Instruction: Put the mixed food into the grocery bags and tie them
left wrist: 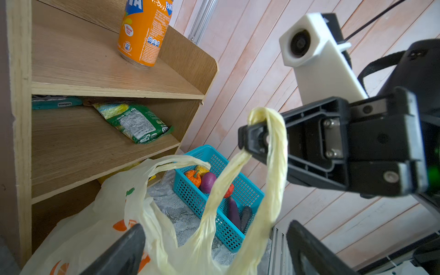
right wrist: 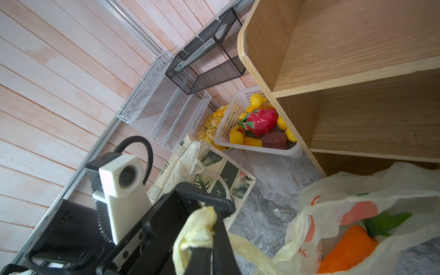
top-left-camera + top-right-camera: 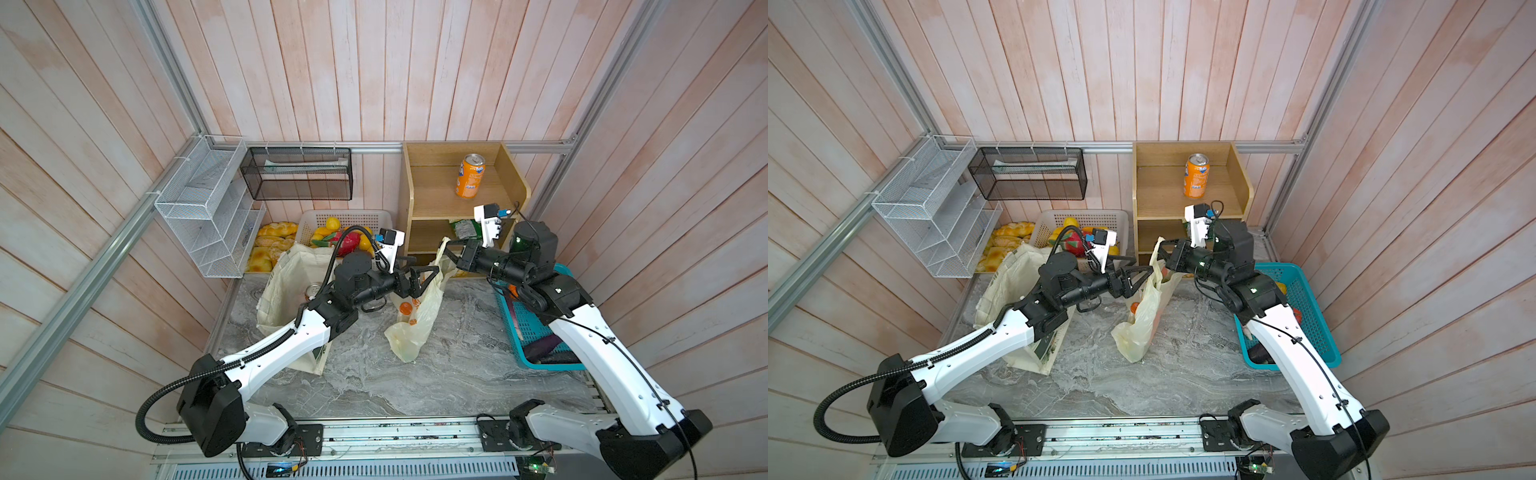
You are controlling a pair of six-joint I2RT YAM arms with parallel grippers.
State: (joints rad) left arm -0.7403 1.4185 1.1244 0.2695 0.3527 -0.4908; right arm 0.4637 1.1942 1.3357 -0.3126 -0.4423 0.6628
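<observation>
The pale-yellow plastic bag, printed with oranges, stands mid-table. My right gripper is shut on one twisted handle and holds it up. My left gripper is open, its fingers either side of that handle's strands without gripping them. The other handle hangs loose. An orange toy carrot with a green top lies inside the bag. The cream canvas tote stands at the left, partly behind my left arm, and a can top shows inside it.
A wooden shelf at the back holds an orange soda can and a green snack packet. A blue basket of toy vegetables lies under my right arm. A white basket of fruit and bread are at the back left.
</observation>
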